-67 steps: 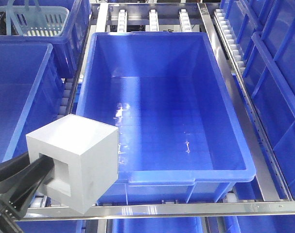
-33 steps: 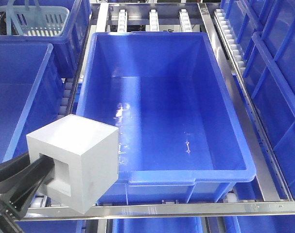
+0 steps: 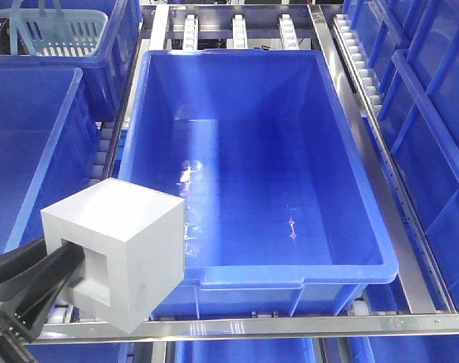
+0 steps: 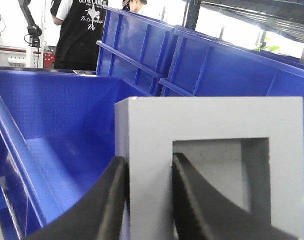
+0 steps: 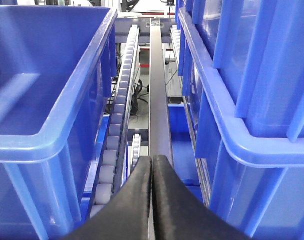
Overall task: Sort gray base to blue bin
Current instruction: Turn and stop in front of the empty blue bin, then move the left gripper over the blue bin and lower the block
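Observation:
The gray base (image 3: 119, 246) is a light-gray cube with a square recess, held in the air at the lower left of the front view, just outside the near-left corner of the blue bin (image 3: 363, 174). My left gripper (image 3: 66, 265) is shut on it: one finger sits inside the recess, the other outside the cube's left wall. In the left wrist view the gray base (image 4: 212, 125) fills the lower right of the frame with the left gripper (image 4: 149, 165) pinching its wall. The blue bin holds nothing. My right gripper (image 5: 152, 162) is shut on nothing, low between two totes.
Other blue totes (image 3: 25, 151) flank the bin left and right (image 3: 433, 113). A pale teal slotted basket (image 3: 59, 30) sits in the far-left tote. Roller rails (image 5: 114, 135) and a metal frame bar (image 3: 289, 325) run around the bin. A person (image 4: 79, 30) stands in the background.

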`<state>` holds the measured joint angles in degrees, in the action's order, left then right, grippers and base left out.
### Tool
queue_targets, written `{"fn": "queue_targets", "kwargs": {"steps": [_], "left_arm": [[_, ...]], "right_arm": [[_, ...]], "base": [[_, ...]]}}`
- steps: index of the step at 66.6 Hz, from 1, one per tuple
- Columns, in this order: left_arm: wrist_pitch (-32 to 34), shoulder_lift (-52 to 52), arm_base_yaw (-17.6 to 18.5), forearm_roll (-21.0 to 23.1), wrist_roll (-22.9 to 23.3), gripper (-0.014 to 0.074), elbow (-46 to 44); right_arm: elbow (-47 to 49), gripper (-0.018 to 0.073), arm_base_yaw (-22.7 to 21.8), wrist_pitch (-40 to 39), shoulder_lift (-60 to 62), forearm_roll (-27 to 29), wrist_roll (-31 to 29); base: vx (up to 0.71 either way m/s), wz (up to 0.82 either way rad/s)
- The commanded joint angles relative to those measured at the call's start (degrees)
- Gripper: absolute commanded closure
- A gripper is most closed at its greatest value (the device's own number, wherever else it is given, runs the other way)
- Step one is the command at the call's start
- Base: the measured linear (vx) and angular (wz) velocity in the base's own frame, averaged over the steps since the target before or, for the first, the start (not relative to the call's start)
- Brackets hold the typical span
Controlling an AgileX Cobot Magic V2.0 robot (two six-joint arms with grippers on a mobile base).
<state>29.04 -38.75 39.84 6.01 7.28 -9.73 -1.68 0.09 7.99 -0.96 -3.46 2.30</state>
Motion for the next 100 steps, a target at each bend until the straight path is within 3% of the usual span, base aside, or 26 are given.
{"fn": "queue_targets", "kwargs": {"steps": [1,40,49,55,62,80,91,100], "left_arm": [[6.44,0.23,0.33,0.2,0.34,0.0602,-1.52],[3.91,0.1,0.33,0.7,0.35,0.06,-2.73],[-0.1,-1.59,0.33,0.63,0.0,0.0598,-8.49],[-3.22,-4.71,0.33,0.63,-2.99,0.0594,-13.58],[-3.54,-9.64,0.33,0.69,-5.16,0.0591,-18.19],[-3.87,-26.06,0.33,0.69,-5.25,0.0582,-30.26],[-11.22,-34.96,0.28,0.69,-5.36,0.0578,-38.78],[-21.93,-41.1,-1.53,0.69,-5.36,0.0574,-45.91]], "right_arm": [[-0.97,0.0568,0.12,-4.52,-0.57,-0.37,-0.4],[-0.97,0.0568,0.12,-4.52,-0.57,-0.37,-0.4],[-0.97,0.0568,0.12,-4.52,-0.57,-0.37,-0.4],[-0.97,0.0568,0.12,-4.52,-0.57,-0.37,-0.4],[-0.97,0.0568,0.12,-4.52,-0.57,-0.37,-0.4],[-0.97,0.0568,0.12,-4.52,-0.57,-0.37,-0.4],[-0.97,0.0568,0.12,-4.52,-0.57,-0.37,-0.4],[-0.97,0.0568,0.12,-4.52,-0.57,-0.37,-0.4]], "base": [[0.0,0.0],[0.0,0.0],[0.0,0.0],[0.0,0.0],[0.0,0.0],[0.0,0.0],[0.0,0.0],[0.0,0.0]]}}
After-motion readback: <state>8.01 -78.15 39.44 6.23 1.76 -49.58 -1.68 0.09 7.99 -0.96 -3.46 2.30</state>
